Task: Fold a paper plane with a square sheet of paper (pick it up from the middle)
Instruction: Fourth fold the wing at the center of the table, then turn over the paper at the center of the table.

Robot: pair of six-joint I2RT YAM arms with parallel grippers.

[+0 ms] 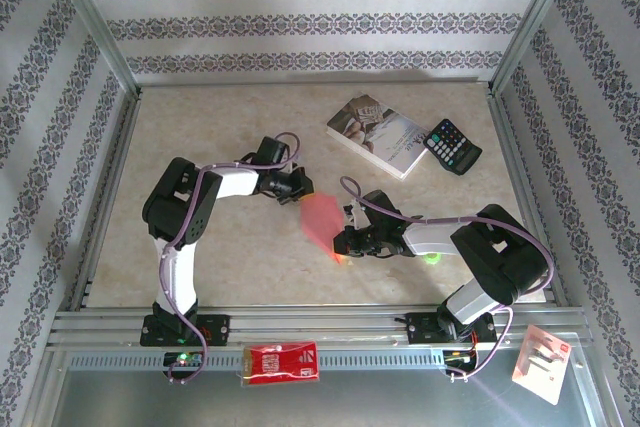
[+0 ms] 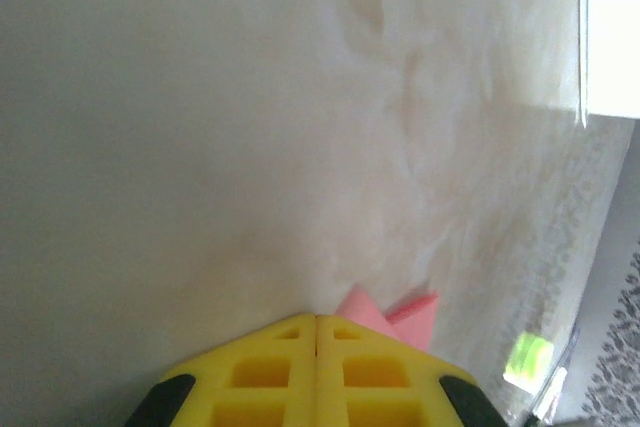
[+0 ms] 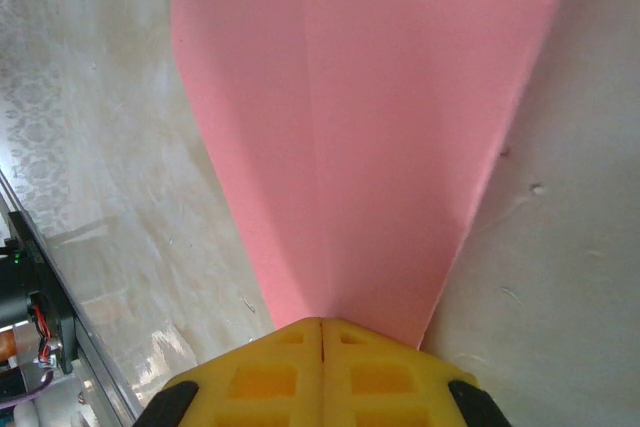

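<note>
- The pink sheet of paper [image 1: 322,219], already folded into a tapering shape with a lengthwise crease, was between the two arms over the middle of the tabletop [image 1: 240,257]. We could not tell whether it touched the surface.
- The right jaws were pressed together on its narrow end. The left jaws were shut and sweeping over the opposite end, with a small pink corner [image 2: 392,313] poking past them.
- We judged that so shallow a bite on the left could slip, leaving the sheet to swing from the right jaws and lose its alignment.
- If the left jaws dragged the sheet away, the thin paper could tear at a pinch. If they closed in, it could buckle and take a stray crease.
- A fold pressed off the existing crease would leave lopsided wings.
- The book [image 1: 378,135] and calculator [image 1: 452,145] lay toward the back, right of centre, so we saw little risk of collision there.
</note>
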